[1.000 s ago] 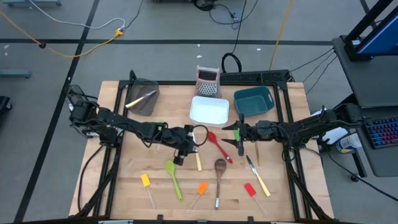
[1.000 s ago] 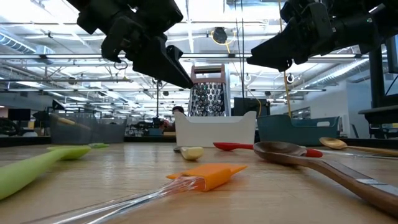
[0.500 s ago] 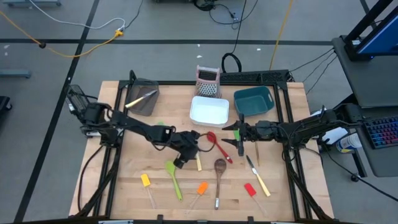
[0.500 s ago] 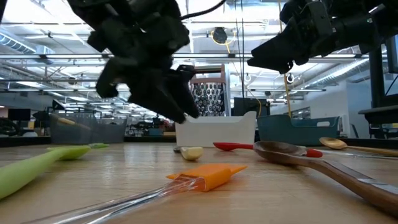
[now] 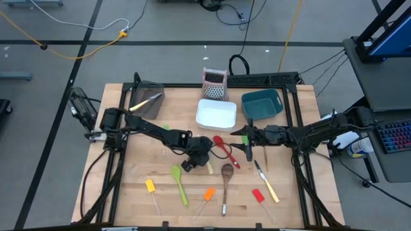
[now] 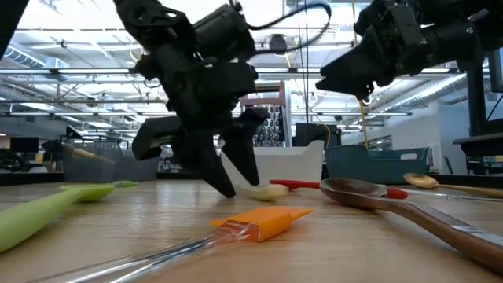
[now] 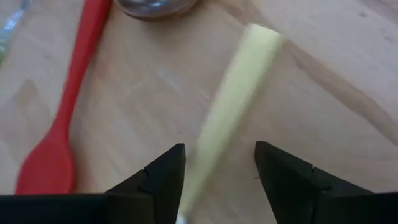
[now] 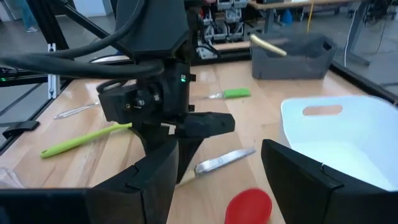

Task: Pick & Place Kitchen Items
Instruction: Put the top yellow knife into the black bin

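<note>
My left gripper [image 5: 200,159] is down at the table's middle, open. Its fingers stand on either side of a cream-handled knife [image 5: 208,168] that lies flat on the wood. The left wrist view shows the handle [image 7: 233,106] running between them, with a red spoon [image 7: 59,130] beside it. My right gripper [image 5: 248,149] hovers open over the table right of centre and holds nothing. Near the front edge lie a green spatula [image 5: 179,183], a yellow spatula [image 5: 150,187], an orange spatula [image 5: 207,194], a red spatula [image 5: 259,196], a wooden spoon [image 5: 227,172] and a second knife [image 5: 266,183]. My left gripper comes from above, slanting, with its fingers across the knife's cream handle [image 7: 199,168], near the blade end. The handle lies against the inner side of one finger [image 7: 168,171] and clear of the other. The knife rests flat on the table, handle end [image 6: 271,191] free.
A white bin [image 5: 216,113], a teal bin [image 5: 262,104] and a dark bin [image 5: 146,99] holding a cream-handled knife stand along the far side. The grater [image 5: 214,83] stands behind the white bin. A small green utensil [image 5: 166,128] lies under the left arm.
My left gripper has come down from above the knife until its fingertips reach the wood on either side of the handle. The knife's handle end has slid a little toward the right. My right gripper has kept still.
</note>
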Robot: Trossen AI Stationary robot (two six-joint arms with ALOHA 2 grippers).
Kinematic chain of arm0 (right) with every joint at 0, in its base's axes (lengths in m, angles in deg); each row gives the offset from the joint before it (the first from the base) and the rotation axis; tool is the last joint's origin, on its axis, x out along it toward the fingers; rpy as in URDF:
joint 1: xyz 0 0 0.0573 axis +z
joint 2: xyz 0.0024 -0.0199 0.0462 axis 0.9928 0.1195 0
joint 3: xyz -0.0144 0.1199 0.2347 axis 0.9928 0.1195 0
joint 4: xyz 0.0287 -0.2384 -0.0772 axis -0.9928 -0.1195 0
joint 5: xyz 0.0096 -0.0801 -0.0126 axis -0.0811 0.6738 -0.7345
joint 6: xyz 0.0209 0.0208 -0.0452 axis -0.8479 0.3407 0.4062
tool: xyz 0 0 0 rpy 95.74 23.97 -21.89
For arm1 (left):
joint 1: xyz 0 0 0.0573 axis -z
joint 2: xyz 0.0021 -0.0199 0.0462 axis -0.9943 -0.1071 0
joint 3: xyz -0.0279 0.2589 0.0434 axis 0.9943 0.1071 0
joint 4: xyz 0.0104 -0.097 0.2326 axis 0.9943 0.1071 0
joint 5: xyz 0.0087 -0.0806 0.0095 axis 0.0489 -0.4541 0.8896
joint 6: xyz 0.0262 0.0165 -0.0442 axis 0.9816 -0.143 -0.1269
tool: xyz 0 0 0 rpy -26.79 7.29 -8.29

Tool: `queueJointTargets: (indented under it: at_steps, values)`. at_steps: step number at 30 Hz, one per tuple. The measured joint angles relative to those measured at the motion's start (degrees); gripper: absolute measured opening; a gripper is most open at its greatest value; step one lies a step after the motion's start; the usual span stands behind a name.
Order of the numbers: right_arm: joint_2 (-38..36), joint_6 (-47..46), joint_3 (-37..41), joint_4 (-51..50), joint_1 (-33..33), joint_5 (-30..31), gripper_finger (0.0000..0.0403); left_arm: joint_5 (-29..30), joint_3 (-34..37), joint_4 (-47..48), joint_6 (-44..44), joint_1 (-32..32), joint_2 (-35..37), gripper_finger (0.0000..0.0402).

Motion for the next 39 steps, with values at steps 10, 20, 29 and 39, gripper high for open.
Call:
queueJointTargets:
  at_steps: [10,20,29,39]
  values:
    - [0.0,-1.8,2.25,1.56,0.0,0.02,0.0224,-5.31,-4.84,8.73,-0.32,-1.89,-3.11,0.0146]
    - [0.0,-1.81,2.72,2.12,0.0,0.0,0.0224,-6.86,-4.77,10.36,-2.14,-2.37,-3.26,0.0074]
    - [0.0,-1.82,2.72,2.12,0.0,-0.13,0.0224,-6.05,-4.71,10.53,-6.39,-1.99,-3.28,0.0058]
    - [0.0,-2.67,2.72,2.12,0.0,-0.15,0.0224,-4.94,-4.62,10.63,-11.93,0.08,-2.95,0.0056]
